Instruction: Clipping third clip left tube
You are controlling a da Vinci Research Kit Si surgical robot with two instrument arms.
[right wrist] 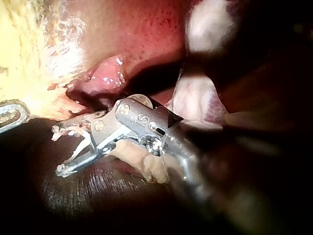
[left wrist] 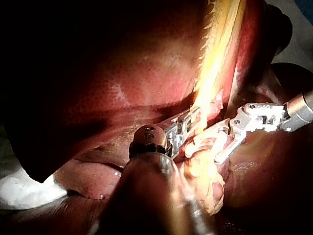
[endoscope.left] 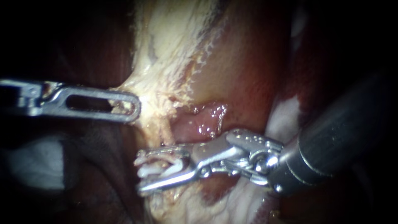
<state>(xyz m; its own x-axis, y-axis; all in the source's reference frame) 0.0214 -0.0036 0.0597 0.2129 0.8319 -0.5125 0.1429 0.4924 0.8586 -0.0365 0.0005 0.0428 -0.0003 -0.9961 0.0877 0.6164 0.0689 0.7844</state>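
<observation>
At about 7 o'clock from the centre of the endoscope view, the tube [endoscope.left: 159,133]: a thin pale strand, descending from the pale tissue band [endoscope.left: 174,54] at 12 o'clock toward 6. Straddled there by the right instrument [endoscope.left: 139,174], entering from 3 o'clock. Jaws standing well apart, yet bearing from two sides on the white clip [endoscope.left: 154,169] seated between them: carrying it, not yet squeezing it closed. Clip legs seemingly on either side of the strand, though fray and glare hide whether fully across. Probably set square to the strand so as to close over its whole width. No other clip made out for certain on the tube.

Toward 9 o'clock, the left instrument [endoscope.left: 133,107], with slotted jaws together and clamped on the edge of the pale tissue band, shreds showing through the slot. Judged purpose: to draw the band sideways, stretch the strand taut and lift it off the dark liver [endoscope.left: 99,182], giving the clip room.

At 1 o'clock from the clip, a glistening pink fold [endoscope.left: 203,124]. Farther toward 3 o'clock, white gauze [endoscope.left: 286,118] behind the right shaft, likely for blotting.

No tray, cup or dish in any view. Only holder: the right jaws' cradle, loaded with that single clip.

Judged stage: positioned, closure still to come. Main risk: catching loose shreds instead of the strand.
</observation>
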